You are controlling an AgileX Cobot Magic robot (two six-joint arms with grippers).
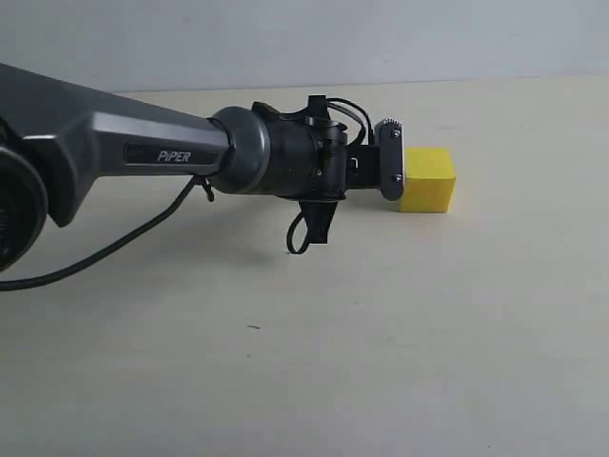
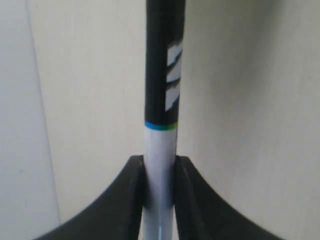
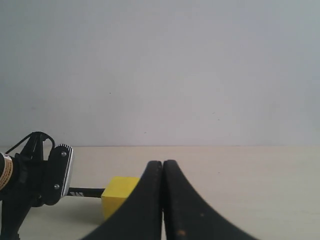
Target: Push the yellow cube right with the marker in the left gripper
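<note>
A: Left gripper (image 1: 392,162), exterior view: yellow cube (image 1: 428,179) sits just beyond its front end, apparently touching.
B: Left wrist view?
A: Jaws clenched on the marker (image 2: 161,100). White barrel pinched, black end pointing ahead. No cube visible.
B: Right wrist view?
A: Right gripper (image 3: 162,200) pressed closed, holding nothing. Marker tip meets the cube's near face.
B: Handling?
A: Probably light, rigid, slides easily. Push mid-face or it may twist.

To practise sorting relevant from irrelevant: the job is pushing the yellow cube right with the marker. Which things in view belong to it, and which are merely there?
Belong to the job: marker; left gripper clamping it; yellow cube.

Merely there: right gripper, fingers shut on nothing; trailing black cable; table.
</note>
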